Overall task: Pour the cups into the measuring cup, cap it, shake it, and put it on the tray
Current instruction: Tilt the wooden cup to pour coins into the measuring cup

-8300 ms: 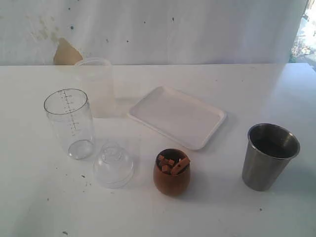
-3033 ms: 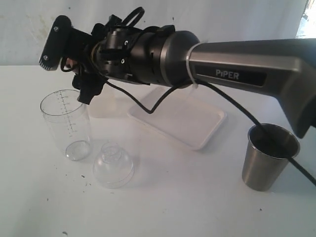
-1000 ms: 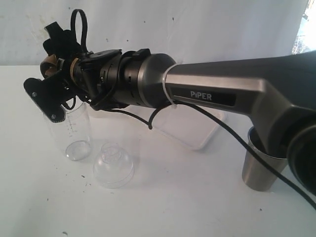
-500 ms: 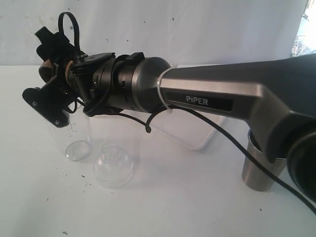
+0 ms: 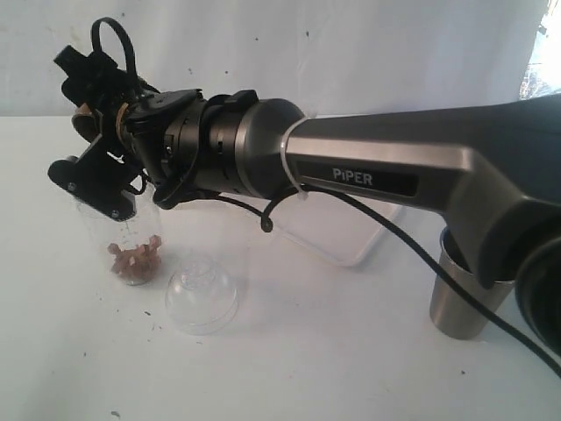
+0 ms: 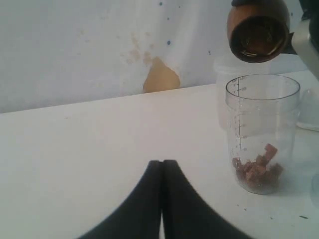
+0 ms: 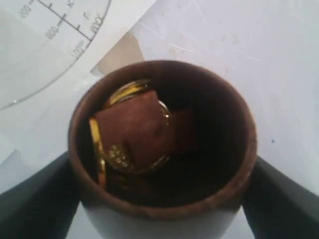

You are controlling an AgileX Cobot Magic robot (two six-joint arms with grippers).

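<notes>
My right gripper (image 5: 88, 123) reaches across to the left and is shut on the reddish-brown wooden cup (image 6: 258, 30), tipped mouth-down over the clear measuring cup (image 5: 123, 241). Brown pieces (image 5: 136, 261) lie at the measuring cup's bottom. In the right wrist view the wooden cup (image 7: 162, 139) sits between both fingers (image 7: 35, 199), with a brown piece and something gold-coloured inside. The dome cap (image 5: 202, 294) rests on the table beside the measuring cup. The steel tumbler (image 5: 454, 309) stands at the right. The tray (image 5: 352, 250) is mostly hidden behind the arm. My left gripper (image 6: 162, 162) is shut and empty, apart from the measuring cup (image 6: 261, 129).
A frosted plastic cup (image 6: 233, 67) stands just behind the measuring cup. The right arm (image 5: 394, 175) spans the table's middle, with a black cable (image 5: 421, 263) hanging under it. A wall (image 5: 351, 53) backs the table.
The wooden cup has tipped further over the measuring cup. Brown pieces have dropped into the measuring cup, whose bottom was bare half a second ago.
</notes>
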